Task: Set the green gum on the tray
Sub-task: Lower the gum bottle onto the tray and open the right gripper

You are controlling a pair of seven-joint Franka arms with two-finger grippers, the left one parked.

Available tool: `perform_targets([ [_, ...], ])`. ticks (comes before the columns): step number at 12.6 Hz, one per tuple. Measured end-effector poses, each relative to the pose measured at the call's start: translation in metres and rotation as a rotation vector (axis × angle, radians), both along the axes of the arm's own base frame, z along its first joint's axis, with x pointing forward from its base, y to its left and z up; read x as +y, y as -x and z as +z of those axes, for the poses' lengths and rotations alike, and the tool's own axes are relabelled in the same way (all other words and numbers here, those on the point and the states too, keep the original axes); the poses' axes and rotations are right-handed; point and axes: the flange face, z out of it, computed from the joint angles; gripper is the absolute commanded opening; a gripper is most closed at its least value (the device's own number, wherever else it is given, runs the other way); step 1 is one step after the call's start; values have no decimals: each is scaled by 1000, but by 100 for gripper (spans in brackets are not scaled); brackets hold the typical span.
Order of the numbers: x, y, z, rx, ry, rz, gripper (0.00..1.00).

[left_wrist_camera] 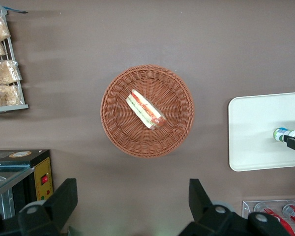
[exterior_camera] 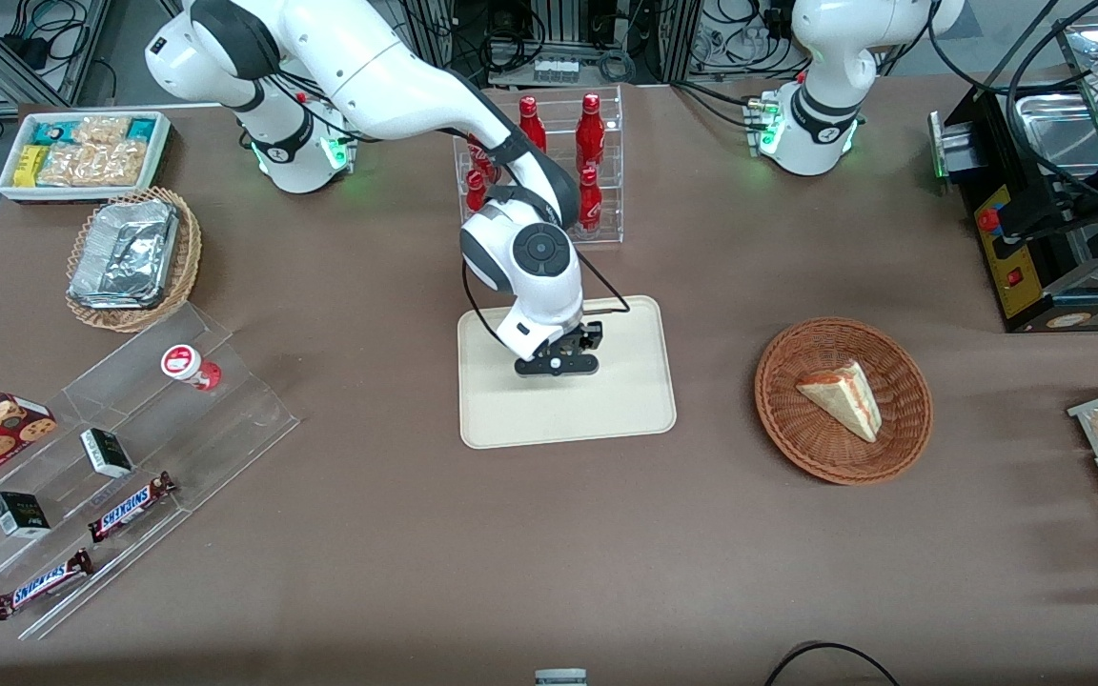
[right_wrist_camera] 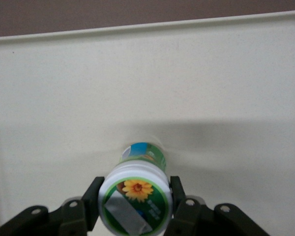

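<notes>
My gripper hangs low over the tray, its two fingers pinching the green gum by the lid between them

I see robot lab, made up like small snack shop. Brown table holds clear shelf with candy bars, rack of red bottles, basket with sandwich. Cables and metal frames past table. My gripper hangs over tray.
</notes>
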Motion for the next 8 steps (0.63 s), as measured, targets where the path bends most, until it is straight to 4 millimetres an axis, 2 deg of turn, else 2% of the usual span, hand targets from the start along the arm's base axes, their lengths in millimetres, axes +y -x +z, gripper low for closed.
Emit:
perform_targets([
  [1, 0, 0, -1, 1, 2, -1, 31],
  [2, 0, 0, -2, 1, 2, -2, 54],
  [3, 0, 0, -2, 1, 2, -2, 100],
  [8, -4, -4, 1, -3, 2, -11, 100],
])
